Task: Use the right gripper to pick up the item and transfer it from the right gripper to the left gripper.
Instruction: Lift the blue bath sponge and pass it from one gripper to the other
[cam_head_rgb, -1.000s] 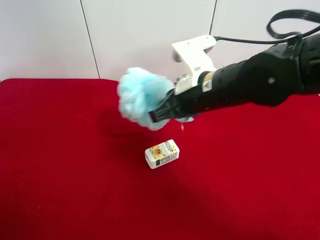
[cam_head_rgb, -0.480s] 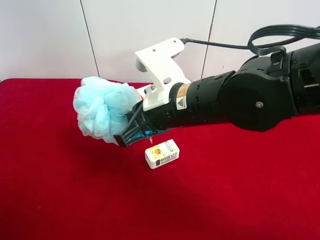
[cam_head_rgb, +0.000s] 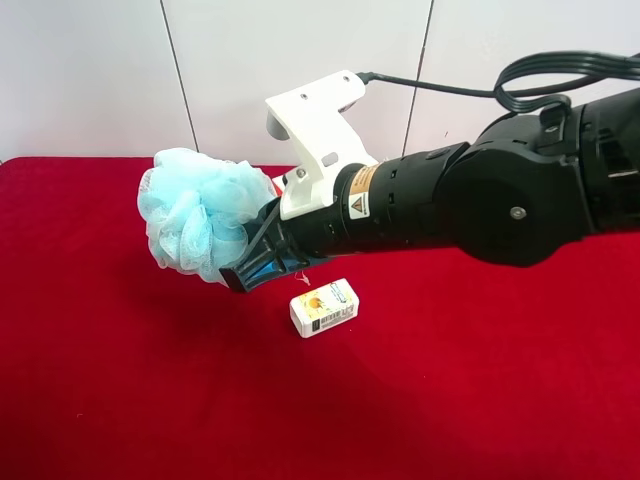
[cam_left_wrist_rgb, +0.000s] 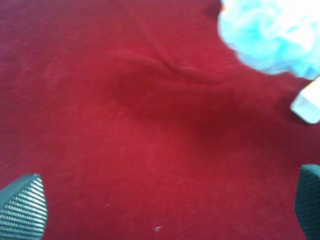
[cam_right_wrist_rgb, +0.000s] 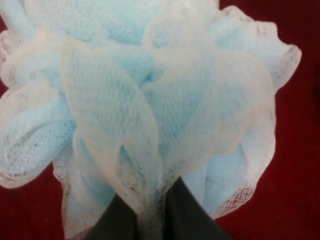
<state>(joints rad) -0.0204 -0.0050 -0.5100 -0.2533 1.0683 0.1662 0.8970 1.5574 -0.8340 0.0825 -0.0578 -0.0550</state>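
The light-blue mesh pouf (cam_head_rgb: 200, 215) hangs in the air above the red cloth, held by my right gripper (cam_head_rgb: 250, 268), the thick black arm with the white bracket (cam_head_rgb: 312, 125) coming in from the exterior high view's right. In the right wrist view the pouf (cam_right_wrist_rgb: 150, 95) fills the picture and the right gripper (cam_right_wrist_rgb: 150, 222) is shut on its mesh. My left gripper (cam_left_wrist_rgb: 165, 210) is open and empty, low over bare cloth, with its ribbed fingertips (cam_left_wrist_rgb: 22, 210) far apart. The pouf (cam_left_wrist_rgb: 270, 35) shows at the edge of the left wrist view. The left arm is out of the exterior high view.
A small white printed carton (cam_head_rgb: 324, 307) lies on the red cloth (cam_head_rgb: 120, 400) just below the right arm; it also shows in the left wrist view (cam_left_wrist_rgb: 307, 102). A white panelled wall (cam_head_rgb: 100, 70) stands behind the table. No puzzle cube is in view.
The right arm has carried the pouf toward the exterior high view's left, most of it in the first half second, then a small further shift. The carton has not moved.
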